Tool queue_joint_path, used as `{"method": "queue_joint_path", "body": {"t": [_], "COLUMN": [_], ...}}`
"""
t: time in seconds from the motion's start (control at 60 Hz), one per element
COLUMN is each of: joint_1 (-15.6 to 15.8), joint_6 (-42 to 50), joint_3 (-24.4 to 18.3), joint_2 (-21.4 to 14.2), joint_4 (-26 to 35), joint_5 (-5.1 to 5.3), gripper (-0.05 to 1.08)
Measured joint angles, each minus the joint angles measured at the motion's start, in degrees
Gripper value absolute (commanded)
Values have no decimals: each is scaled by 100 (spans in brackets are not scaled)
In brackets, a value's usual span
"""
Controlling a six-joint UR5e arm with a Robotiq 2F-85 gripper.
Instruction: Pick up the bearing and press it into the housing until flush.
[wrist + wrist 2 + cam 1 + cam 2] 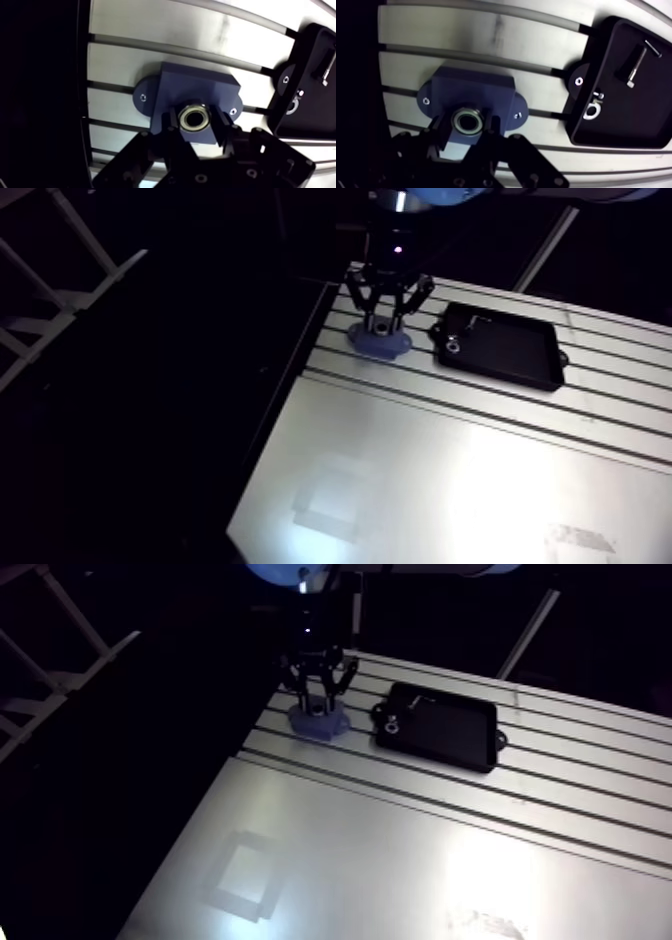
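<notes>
In the wrist view a silver ring-shaped bearing (194,107) is pinched between my two dark fingers (172,122), so my gripper (195,119) is shut on it. Directly beneath is the blue housing (197,85), a block with two screwed-down ears, fixed on the slotted table. The bearing lies over the housing's top face, and I cannot tell how deep it sits. In the arm view the gripper (388,313) stands upright right over the housing (380,343) near the table's far left corner.
A black tray (631,125) lies beside the housing, apart from it, holding a bolt (637,62) and a small washer (591,111). The table's left edge (290,368) runs close to the housing, with darkness beyond. Bare smooth plate (450,478) stretches toward the front.
</notes>
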Motion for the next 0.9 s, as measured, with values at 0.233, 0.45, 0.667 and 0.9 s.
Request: {"method": "queue_joint_path", "body": {"t": [0.233,0.45,0.667,0.9], "joint_1": [-1,6,53,64], "joint_6": [0,-4,-36,-49], "joint_3": [5,6,-13,-101], "joint_2": [-4,-12,-36,-116], "joint_4": [-3,1,8,92], "joint_5": [-3,-8,-12,-10], "gripper": [69,0,0,0]}}
